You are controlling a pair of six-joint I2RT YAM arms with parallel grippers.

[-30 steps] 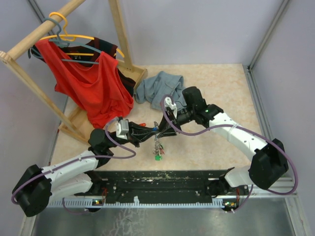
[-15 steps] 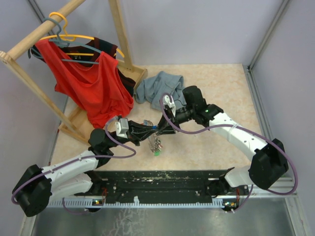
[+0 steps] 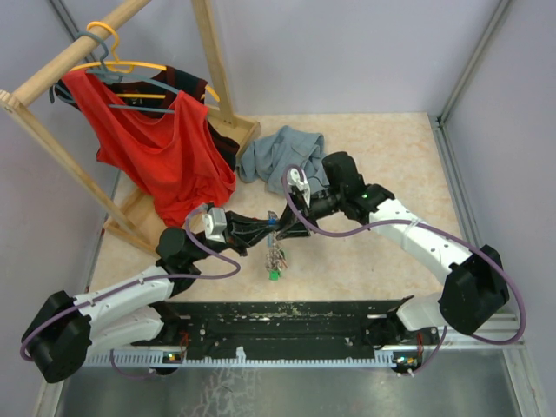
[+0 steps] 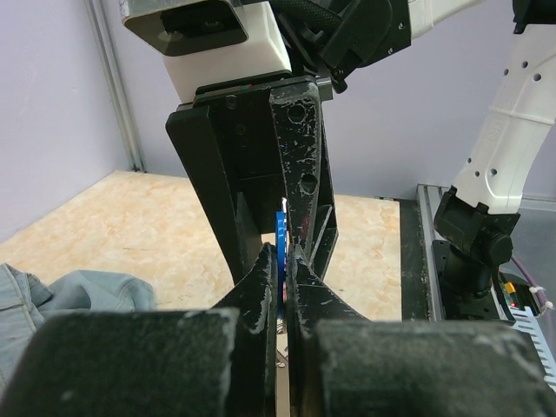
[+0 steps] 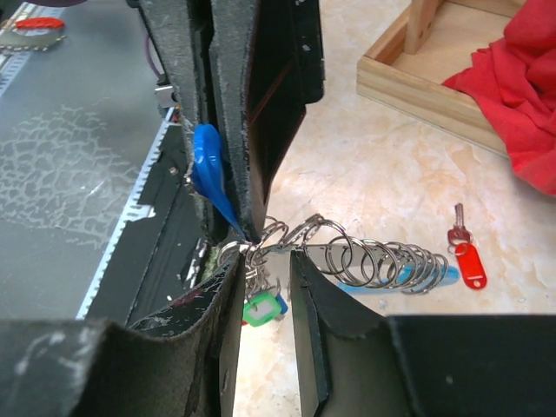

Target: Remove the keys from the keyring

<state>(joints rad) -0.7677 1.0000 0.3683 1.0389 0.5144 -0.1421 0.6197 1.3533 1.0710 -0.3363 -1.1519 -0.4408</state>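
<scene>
Beige tabletop (image 3: 391,148) fills my overhead view, with a wooden clothes rack (image 3: 213,69) and a red garment (image 3: 165,148) at far left and a grey-blue cloth (image 3: 278,152) behind the arms. Both grippers meet nose to nose above mid-table. My left gripper (image 4: 282,261) is pinched tight on a bright blue key head. My right gripper (image 5: 266,265) is closed to a narrow gap on the keyring's silvery rings (image 5: 382,261). The other keys (image 3: 276,258) hang beneath the two grippers, a green head (image 5: 259,309) lowest. One red key (image 5: 466,261) lies apart on the table.
</scene>
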